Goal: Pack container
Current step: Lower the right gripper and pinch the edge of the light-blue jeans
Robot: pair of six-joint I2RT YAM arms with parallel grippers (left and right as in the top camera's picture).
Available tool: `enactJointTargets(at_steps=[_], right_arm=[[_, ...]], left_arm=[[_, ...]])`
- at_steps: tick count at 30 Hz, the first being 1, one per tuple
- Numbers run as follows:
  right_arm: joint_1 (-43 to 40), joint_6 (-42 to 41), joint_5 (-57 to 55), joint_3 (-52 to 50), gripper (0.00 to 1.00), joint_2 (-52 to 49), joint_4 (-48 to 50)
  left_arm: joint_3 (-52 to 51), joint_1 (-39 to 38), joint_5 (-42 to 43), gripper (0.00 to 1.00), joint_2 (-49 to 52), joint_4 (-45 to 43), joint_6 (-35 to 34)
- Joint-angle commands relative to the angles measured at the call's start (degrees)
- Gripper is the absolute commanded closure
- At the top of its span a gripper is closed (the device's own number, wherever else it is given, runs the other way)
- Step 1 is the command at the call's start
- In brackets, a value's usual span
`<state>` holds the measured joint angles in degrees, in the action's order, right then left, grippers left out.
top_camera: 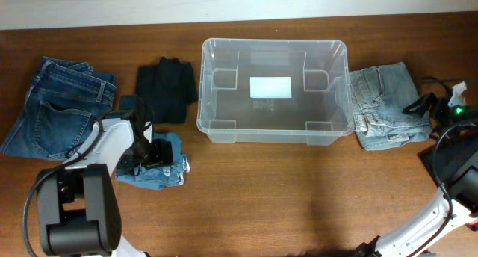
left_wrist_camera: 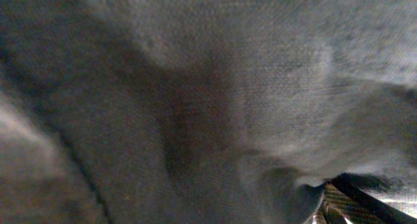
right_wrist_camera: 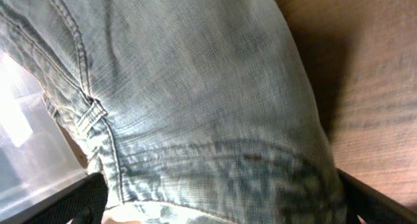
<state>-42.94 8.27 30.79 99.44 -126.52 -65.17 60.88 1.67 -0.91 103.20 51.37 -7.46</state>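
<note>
Denim, dark blue — folded jeans (top_camera: 60, 107) at the far left of the worktop (top_camera: 299, 205); black garment (top_camera: 166, 89) just right of them; in front of it a crumpled pale-blue denim piece (top_camera: 163, 171) with the left tool (top_camera: 147, 154) pressed down onto it, arm bent low over the near-left edge; its wrist view is mostly blurred cloth, but the jaws are apart. Container (top_camera: 274, 134) sits centre, toward the back, upright, nothing inside but its white label (top_camera: 269, 87); judged light, stiff and slick-walled, so the thick rim is the place to hold it — though as the target it likely needs no moving. Light-wash jeans (top_camera: 385, 107) lie just beside its right wall, perhaps touching; right tool (top_camera: 420, 106) reaches in from the right edge, low over their outer side, jaws spread wide with denim between, nothing clamped.
</note>
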Motion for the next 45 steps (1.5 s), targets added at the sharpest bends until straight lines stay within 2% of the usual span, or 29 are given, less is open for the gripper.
enactJointTargets(at_steps=[1,9,16,23,36,45], right_arm=[[-1.1,-8.2,-2.2,1.1,0.02,-0.2,-1.8],[-2.4,-17.2,-18.5,1.1,0.02,5.4,-2.0],[1.5,-18.2,-17.7,1.0,0.02,7.3,-5.1],[5.6,-27.6,-17.7,-0.4,0.02,7.3,-6.5],[13.4,-40.2,-18.0,-15.9,0.01,7.5,6.8],[20.5,-47.8,-21.1,-21.2,0.02,7.5,13.8]], left_arm=[[0.1,-0.2,-0.4,0.01,1.4,0.0,0.7],[0.1,-0.2,-0.4,0.01,1.4,0.0,0.7],[0.1,-0.2,-0.4,0.01,1.4,0.0,0.7],[0.1,-0.2,-0.4,0.01,1.4,0.0,0.7],[0.1,-0.2,-0.4,0.01,1.4,0.0,0.7],[0.1,-0.2,-0.4,0.01,1.4,0.0,0.7]])
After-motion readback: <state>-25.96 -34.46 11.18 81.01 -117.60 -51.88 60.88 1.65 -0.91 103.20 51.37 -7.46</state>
